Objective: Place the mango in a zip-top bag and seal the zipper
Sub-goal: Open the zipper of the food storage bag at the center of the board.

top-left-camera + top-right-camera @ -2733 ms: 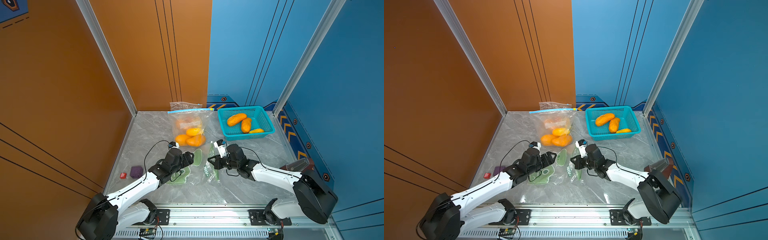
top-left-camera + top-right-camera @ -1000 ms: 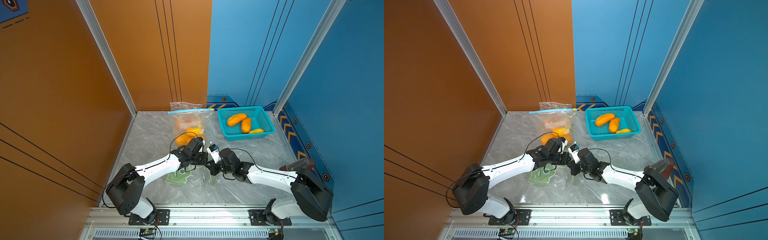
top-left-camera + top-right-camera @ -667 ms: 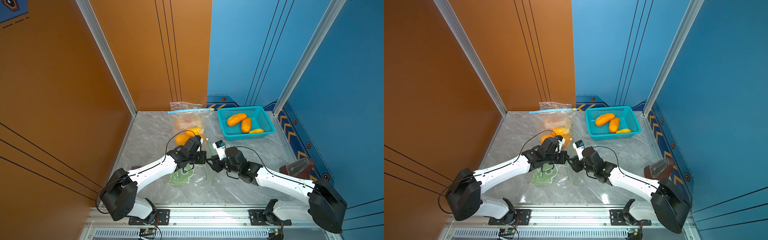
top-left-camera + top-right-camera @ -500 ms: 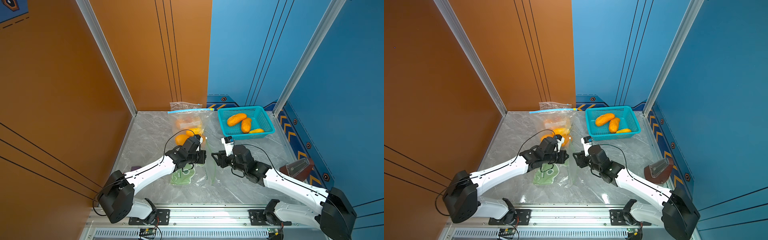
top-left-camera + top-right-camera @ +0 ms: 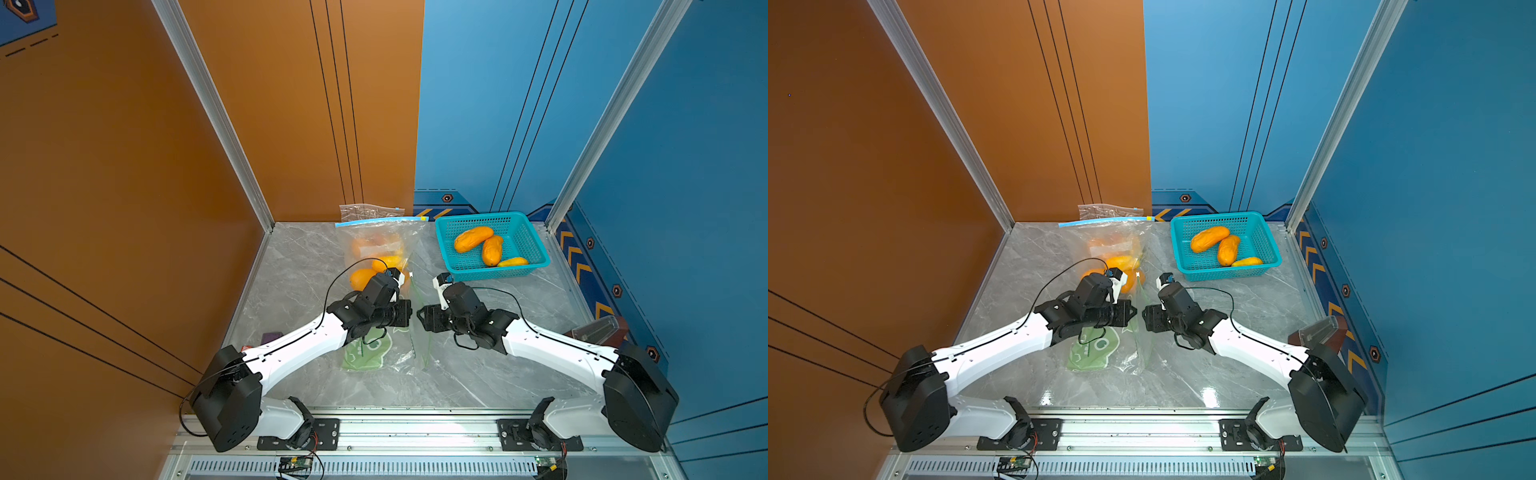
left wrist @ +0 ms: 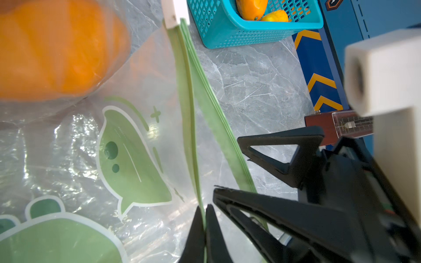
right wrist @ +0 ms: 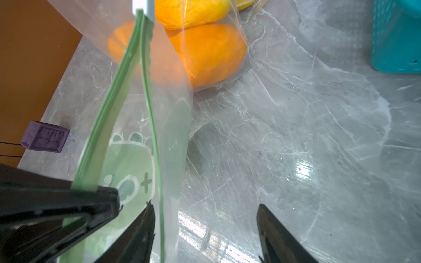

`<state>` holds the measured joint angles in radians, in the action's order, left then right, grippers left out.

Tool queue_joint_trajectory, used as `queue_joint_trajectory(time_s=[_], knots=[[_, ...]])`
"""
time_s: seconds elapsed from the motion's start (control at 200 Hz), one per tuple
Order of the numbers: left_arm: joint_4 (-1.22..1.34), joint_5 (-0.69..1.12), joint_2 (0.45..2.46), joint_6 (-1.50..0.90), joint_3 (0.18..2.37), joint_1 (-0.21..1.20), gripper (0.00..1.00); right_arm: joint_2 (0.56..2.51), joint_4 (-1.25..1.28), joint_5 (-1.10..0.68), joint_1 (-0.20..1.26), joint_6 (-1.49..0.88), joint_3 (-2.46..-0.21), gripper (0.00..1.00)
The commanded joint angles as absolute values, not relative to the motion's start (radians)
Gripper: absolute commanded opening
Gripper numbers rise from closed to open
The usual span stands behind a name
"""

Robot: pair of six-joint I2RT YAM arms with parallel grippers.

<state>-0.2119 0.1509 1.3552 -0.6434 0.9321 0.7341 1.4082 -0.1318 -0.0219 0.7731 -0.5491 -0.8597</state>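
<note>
**Pinching one lip of a green zipper, with the other gripper spread wide**

A grey marble-patterned tabletop carries the whole scene. The white-and-black left arm and right arm reach inward from the front rail and meet nose to nose near the middle.

At the back right sits a teal plastic mesh basket holding three orange-yellow mangoes. Beside it, against the back wall, lies a clear plastic bag with a blue zipper, and more orange mangoes are inside it.

In front of that bag, between the two arms, lies a clear zip-top bag printed with green cartoon shapes. Part of it rests on the marble, and its mouth is lifted.

The left gripper has its fingers pressed together on one lip of the green zipper strip. The right gripper has its fingers spread apart and clamps nothing. The second green lip runs just beside one of its fingers; whether they touch, I cannot tell. The two lips part along the mouth.

A brown block with a clear plastic top stands at the right edge. A small purple cube sits near the left wall. The lips come together at a small white slider tab at the far end of the zipper.
</note>
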Motion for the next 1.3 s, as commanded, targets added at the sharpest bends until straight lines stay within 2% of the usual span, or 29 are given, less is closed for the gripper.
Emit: queue_joint_trajectory(time_s=[0.0,0.215,0.485,0.621,0.861,1.086,1.291], knots=[[-0.227,0.174,1.304,-0.639,0.960,0.739,0.00,1.467,-0.203,-0.018,0.778,-0.583,-0.918,0.71],[-0.356,0.151,1.251,-0.611,1.023,0.743,0.00,1.535,-0.291,0.061,0.778,-0.606,-0.975,0.73],[-0.568,0.025,1.205,-0.469,1.145,0.733,0.00,1.487,-0.463,0.254,0.739,-0.581,-1.002,0.69],[-0.694,0.008,1.216,-0.372,1.252,0.732,0.00,1.460,-0.521,0.276,0.732,-0.532,-1.045,0.70],[-0.888,-0.080,1.291,-0.221,1.439,0.767,0.00,1.443,-0.563,0.167,0.740,-0.457,-1.145,0.70],[-0.894,-0.083,1.364,-0.203,1.469,0.773,0.00,1.415,-0.583,0.054,0.738,-0.432,-1.207,0.75],[-0.889,-0.113,1.416,-0.225,1.486,0.771,0.00,1.304,-0.597,-0.008,0.710,-0.416,-1.213,0.78]])
